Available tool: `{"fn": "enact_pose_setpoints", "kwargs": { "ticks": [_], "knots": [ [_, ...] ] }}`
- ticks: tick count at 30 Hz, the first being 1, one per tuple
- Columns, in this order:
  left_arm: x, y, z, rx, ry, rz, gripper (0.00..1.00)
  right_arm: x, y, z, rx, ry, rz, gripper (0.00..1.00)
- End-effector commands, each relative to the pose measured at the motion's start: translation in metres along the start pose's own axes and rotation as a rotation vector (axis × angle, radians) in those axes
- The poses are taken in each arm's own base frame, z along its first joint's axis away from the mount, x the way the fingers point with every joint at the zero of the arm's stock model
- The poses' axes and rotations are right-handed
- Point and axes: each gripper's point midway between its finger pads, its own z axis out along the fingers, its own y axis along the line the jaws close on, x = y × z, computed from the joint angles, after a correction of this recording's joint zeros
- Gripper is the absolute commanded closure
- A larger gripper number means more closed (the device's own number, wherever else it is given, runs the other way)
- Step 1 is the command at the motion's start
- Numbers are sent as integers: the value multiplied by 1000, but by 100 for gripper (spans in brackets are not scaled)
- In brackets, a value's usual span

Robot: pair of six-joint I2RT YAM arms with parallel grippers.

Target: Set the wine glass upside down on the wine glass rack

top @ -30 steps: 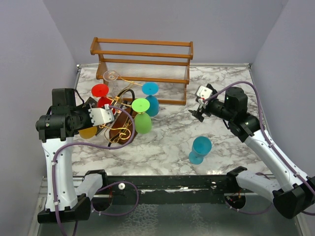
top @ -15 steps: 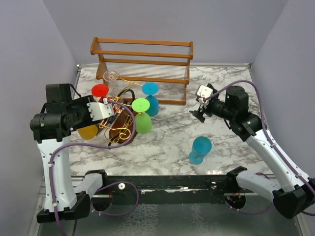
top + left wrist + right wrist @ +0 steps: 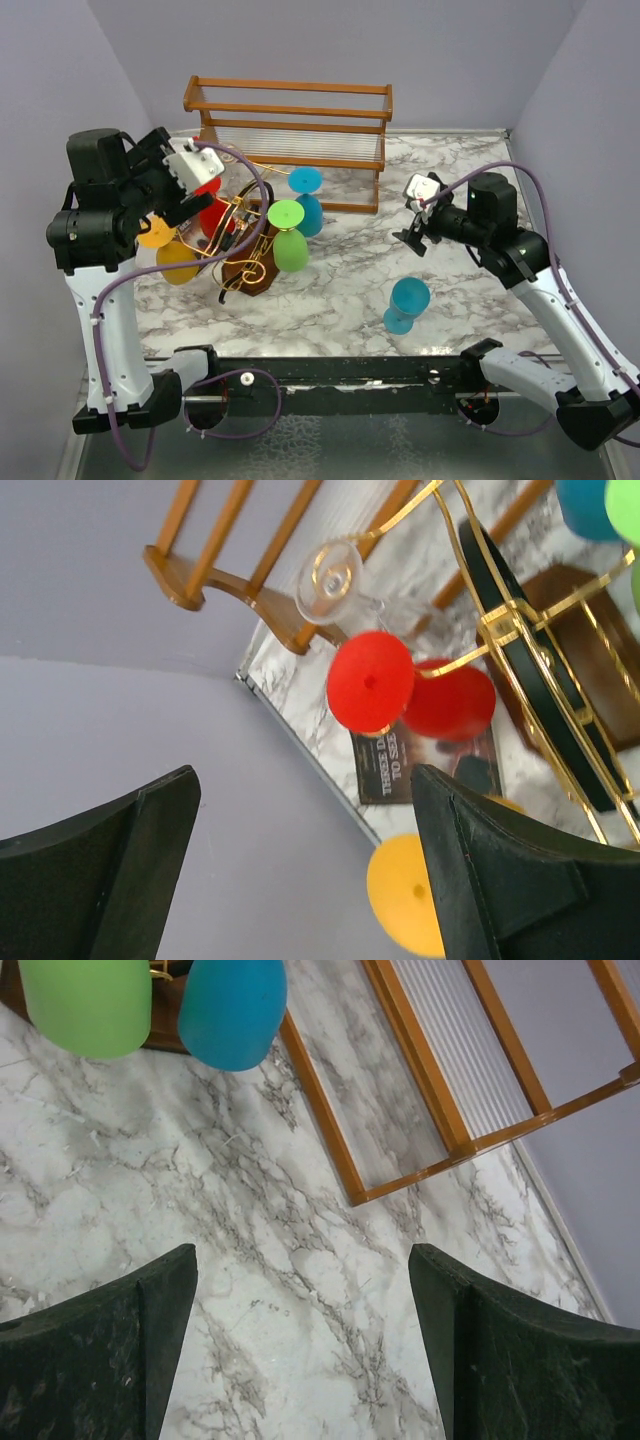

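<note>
- The left fingers (image 3: 100,880) are spread and empty, high at the upper left. They are close to the left wall (image 3: 60,90) and over the edge of the desk (image 3: 340,280).
- The right fingers (image 3: 90,1360) are also spread and empty, over bare marble right of centre, with a corner of the wooden frame (image 3: 290,100) just beyond.
- The yellow wine glass (image 3: 178,268) sits foot-up at the left side of the wine glass rack (image 3: 248,272).
- The teal wine glass (image 3: 406,305) stands alone at lower right, with open desk all round.
- Since half a second ago the left fingers have lifted away from the rack, uncovering the yellow foot, and the right arm has edged rightward.
</note>
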Motion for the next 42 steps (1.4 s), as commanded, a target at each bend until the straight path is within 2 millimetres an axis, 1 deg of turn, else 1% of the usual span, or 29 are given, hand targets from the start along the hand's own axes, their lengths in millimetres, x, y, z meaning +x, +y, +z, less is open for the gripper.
{"fn": "enact_pose_setpoints", "kwargs": {
  "ticks": [1, 5, 7, 9, 12, 16, 21, 28, 33, 37, 42],
  "knots": [
    [-38, 39, 13, -115, -170, -190, 11, 0, 16, -13, -81, 31, 28, 14],
    [-42, 74, 23, -245, -200, -357, 8, 7, 30, -17, -143, 60, 41, 14],
    [-39, 84, 28, -286, -197, -407, 6, 11, 37, -19, -169, 66, 40, 14],
    [-36, 89, 34, -306, -194, -448, 4, 15, 44, -22, -190, 68, 37, 14],
    [-33, 90, 40, -309, -199, -490, 2, 18, 52, -27, -213, 72, 28, 14],
    [-36, 87, 48, -285, -226, -526, 1, 21, 56, -32, -227, 88, 24, 14],
    [-34, 85, 57, -275, -244, -554, 1, 29, 60, -32, -250, 129, 42, 15],
    [-43, 86, 52, -278, -284, -553, 1, 47, 76, -30, -371, 229, 81, 27],
    [-51, 88, 46, -273, -311, -550, 1, 72, 84, -32, -419, 349, 101, 36],
    [-54, 88, 43, -275, -320, -547, 1, 85, 89, -35, -449, 407, 110, 43],
    [-55, 85, 43, -262, -326, -545, 1, 101, 94, -33, -467, 463, 126, 54]
  ]
}}
